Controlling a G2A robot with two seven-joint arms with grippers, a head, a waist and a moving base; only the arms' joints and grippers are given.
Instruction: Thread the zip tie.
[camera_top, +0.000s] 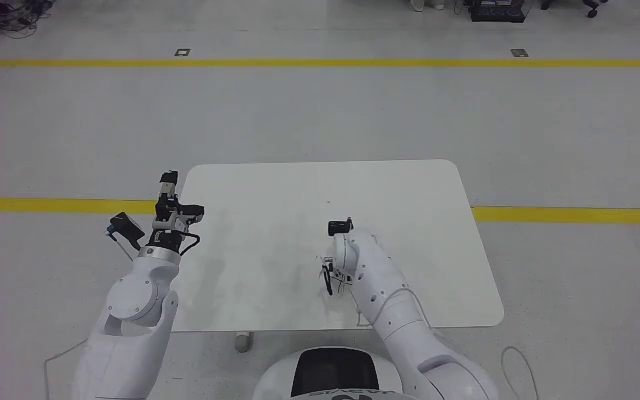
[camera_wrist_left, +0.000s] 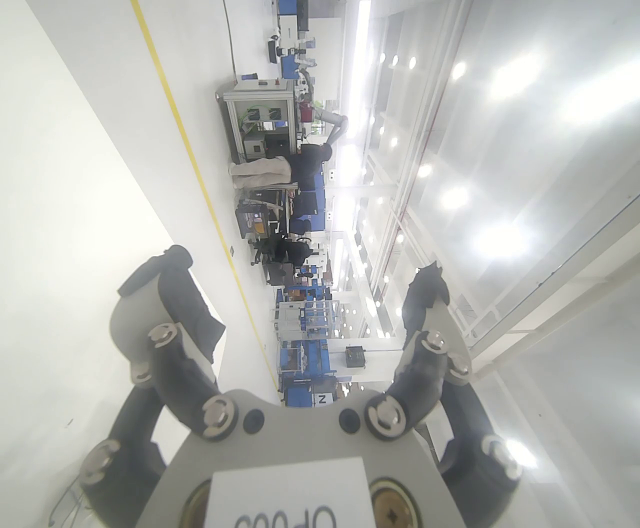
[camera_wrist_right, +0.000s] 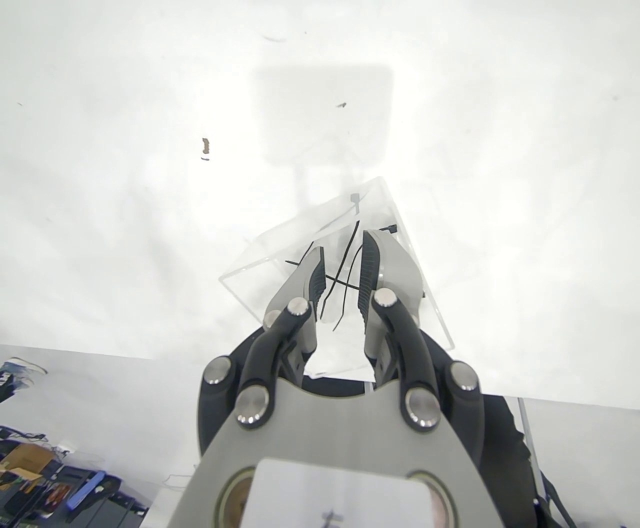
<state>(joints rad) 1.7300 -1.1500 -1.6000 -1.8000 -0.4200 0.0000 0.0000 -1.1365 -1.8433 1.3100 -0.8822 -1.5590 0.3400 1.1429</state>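
1. Well, the black zip ties (camera_wrist_right: 356, 199) lie in a clear box (camera_wrist_right: 280, 236) near the table's (camera_top: 300, 195) front edge.
2. The right gripper (camera_wrist_right: 342, 244) hangs over them, fingers parted, strands between them.
3. The left gripper (camera_wrist_left: 300, 262) sits at the table's left edge, spread wide, holding nothing.

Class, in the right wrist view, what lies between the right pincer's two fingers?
Thin black zip ties, crossed inside a clear box, show between the fingers of the open right pincer, in the right wrist view.
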